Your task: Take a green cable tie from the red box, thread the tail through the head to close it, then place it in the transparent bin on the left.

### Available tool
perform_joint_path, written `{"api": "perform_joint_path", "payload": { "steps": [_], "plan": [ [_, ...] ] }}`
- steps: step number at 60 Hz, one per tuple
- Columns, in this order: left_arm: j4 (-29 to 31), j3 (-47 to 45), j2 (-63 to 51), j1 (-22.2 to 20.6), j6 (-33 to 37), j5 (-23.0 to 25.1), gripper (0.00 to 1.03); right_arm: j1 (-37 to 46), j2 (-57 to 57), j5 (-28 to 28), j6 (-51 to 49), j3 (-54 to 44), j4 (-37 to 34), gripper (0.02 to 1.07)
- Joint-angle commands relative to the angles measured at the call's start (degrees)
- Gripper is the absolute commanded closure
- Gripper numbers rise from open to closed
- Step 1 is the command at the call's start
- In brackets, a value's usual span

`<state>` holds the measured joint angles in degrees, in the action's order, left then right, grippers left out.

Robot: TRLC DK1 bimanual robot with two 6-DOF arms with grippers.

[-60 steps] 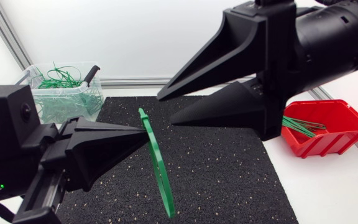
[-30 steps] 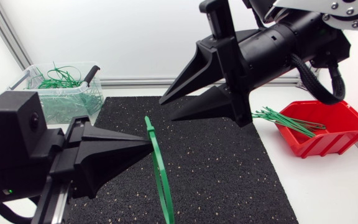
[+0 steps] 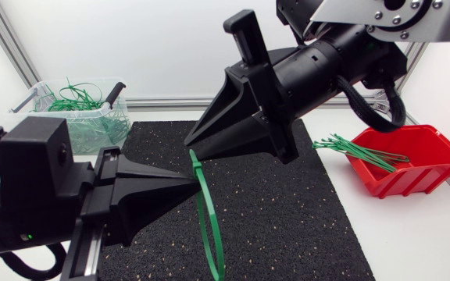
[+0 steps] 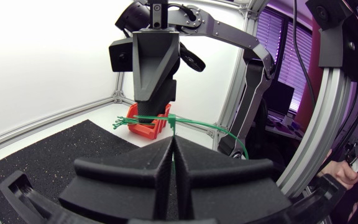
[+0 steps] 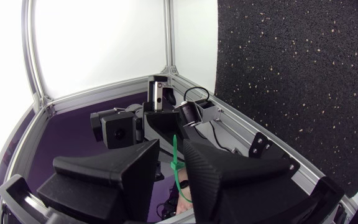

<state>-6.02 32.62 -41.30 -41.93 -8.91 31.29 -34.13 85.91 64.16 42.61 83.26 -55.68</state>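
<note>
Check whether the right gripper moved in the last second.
Yes. The right gripper shifted left, away from the red box, toward the green cable tie.

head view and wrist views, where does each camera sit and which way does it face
Head view: fixed overhead, looking down on the mat; left tool comes in from its left, right tool from its right.
Left wrist view: on the left arm's last link, looking past its own tool at the right tool and red box.
Right wrist view: on the right arm's last link, looking past its own tool at the left tool.
Shared: all three show the tie; each wrist view shows the other tool.
</note>
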Motion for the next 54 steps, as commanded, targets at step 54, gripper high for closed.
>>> {"api": "perform_joint_path", "payload": {
  "steps": [54],
  "plan": [
    [0.3, 0.7, 0.6, 1.9, 1.5, 1.9, 1.0, -2.3, -2.7, -2.1, -1.8, -1.4, -0.2, 1.01]
  ]
}}
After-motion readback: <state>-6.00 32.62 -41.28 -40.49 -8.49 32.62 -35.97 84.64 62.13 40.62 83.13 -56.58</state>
